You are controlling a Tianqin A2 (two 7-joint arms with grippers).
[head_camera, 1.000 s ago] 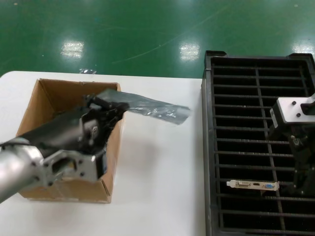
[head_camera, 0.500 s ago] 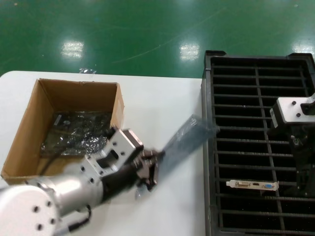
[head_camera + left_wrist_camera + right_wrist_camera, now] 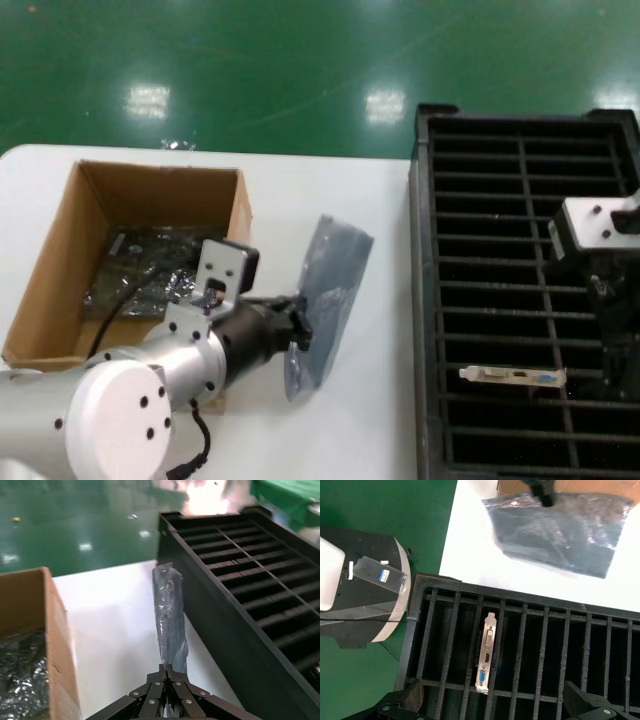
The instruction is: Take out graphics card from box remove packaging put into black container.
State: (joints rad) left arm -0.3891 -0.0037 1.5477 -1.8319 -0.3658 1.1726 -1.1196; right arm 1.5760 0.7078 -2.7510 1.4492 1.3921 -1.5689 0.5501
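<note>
Left claw (image 3: 297,325): pinched on one edge of the empty bag (image 3: 327,297), held upright over the white table (image 3: 370,420), between box (image 3: 60,260) and tray (image 3: 425,300). Card (image 3: 515,377): lying in a near slot of the tray, bracket up. Right claw (image 3: 495,707): spread above the tray, near the card, not touching. Box: bagged cards (image 3: 150,275) inside.

One box (image 3: 60,270), one black container (image 3: 425,300), one graphics card (image 3: 513,377), one empty packaging (image 3: 330,290).
</note>
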